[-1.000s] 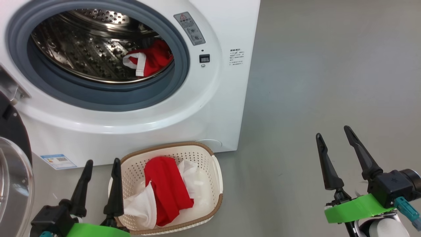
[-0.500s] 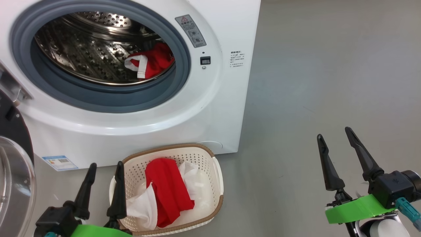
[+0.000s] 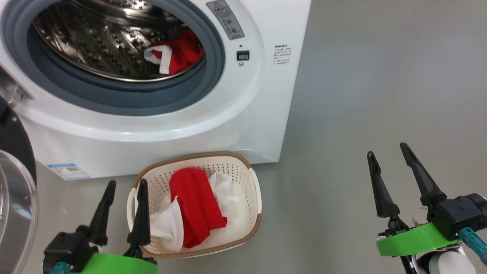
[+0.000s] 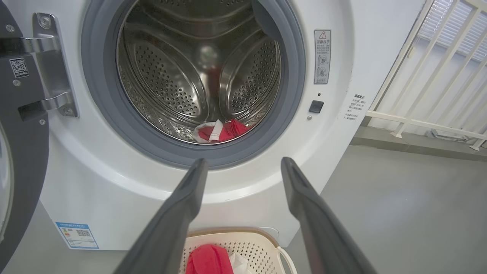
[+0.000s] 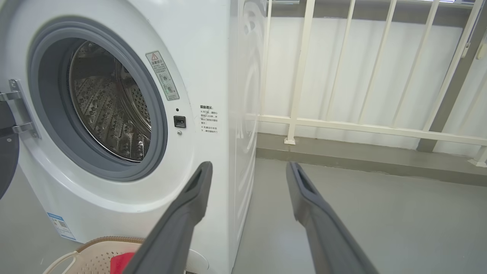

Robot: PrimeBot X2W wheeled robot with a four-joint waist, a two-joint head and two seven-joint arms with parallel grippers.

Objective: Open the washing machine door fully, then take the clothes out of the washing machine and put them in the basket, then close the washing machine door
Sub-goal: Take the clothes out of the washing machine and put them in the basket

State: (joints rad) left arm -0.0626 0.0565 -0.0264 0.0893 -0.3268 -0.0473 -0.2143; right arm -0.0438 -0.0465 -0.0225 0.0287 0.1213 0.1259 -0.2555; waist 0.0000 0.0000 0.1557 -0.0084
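The white washing machine [image 3: 266, 76] stands with its door [image 3: 15, 198] swung open at the far left, glass bowl and black rim showing. One red and white garment [image 3: 175, 55] lies low in the steel drum [image 4: 198, 76], at its right side. On the floor in front sits the cream basket [image 3: 255, 198] holding red and white clothes [image 3: 196, 213]. My left gripper [image 3: 127, 183] is open and empty, just left of the basket. My right gripper [image 3: 388, 149] is open and empty over bare floor, far right of the machine.
Grey floor [image 3: 380, 76] stretches to the right of the machine. A white railing [image 5: 365, 125] runs along the wall behind, beside the machine's right flank. A blue label [image 3: 68, 171] marks the machine's lower left corner.
The head camera has shifted, so the machine sits higher in view. The left gripper has edged a little toward the basket and machine. Both grippers stay open and empty.
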